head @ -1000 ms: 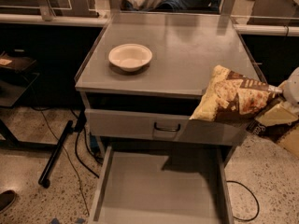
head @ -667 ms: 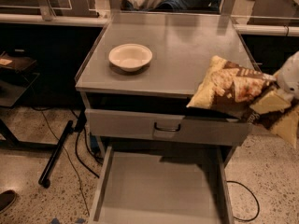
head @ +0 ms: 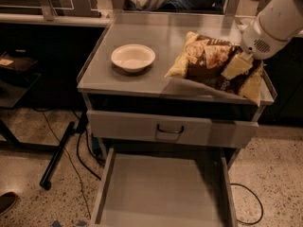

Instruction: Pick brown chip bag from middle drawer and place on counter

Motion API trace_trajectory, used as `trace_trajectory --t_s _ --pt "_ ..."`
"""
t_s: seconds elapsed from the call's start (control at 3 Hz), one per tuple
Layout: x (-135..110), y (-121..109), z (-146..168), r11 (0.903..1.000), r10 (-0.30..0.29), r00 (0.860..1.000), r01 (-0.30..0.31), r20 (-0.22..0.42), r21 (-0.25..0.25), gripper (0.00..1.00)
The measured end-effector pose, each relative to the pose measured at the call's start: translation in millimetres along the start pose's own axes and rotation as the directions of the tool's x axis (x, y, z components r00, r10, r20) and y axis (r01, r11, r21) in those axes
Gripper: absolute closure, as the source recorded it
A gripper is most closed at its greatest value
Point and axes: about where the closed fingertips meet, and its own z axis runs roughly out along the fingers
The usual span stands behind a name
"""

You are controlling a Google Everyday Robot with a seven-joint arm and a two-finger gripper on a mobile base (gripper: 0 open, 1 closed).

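The brown chip bag, dark brown with cream-yellow ends, hangs tilted over the right part of the counter, its right end lowest, drooping at the counter's front right edge. My gripper comes in from the upper right on a white arm and is shut on the bag's right half, a cream finger pressed on its face. The middle drawer is pulled out below, and its gray floor is bare.
A round cream bowl sits on the counter's left half. A closed gray drawer front with a small black handle is above the open drawer. Black cables and a stand leg lie on the speckled floor at left.
My gripper has lifted the chip bag up and leftward from beside the counter's right front corner to above the counter top. The bowl and drawer have not moved.
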Motion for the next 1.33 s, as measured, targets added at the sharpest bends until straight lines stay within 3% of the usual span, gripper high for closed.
trace_trajectory --t_s 0.33,1.0,1.33 --pt "-27.6 -19.1 24.6 0.9994 -0.033 0.999 0.033 -0.025 -0.006 1.0" --pt "-42.1 -52.0 77.5 0.9988 -0.034 0.995 0.03 -0.097 -0.038 1.0" --pt "-42.7 -53.6 81.2 0.9988 -0.033 0.995 0.03 -0.099 -0.04 0.83"
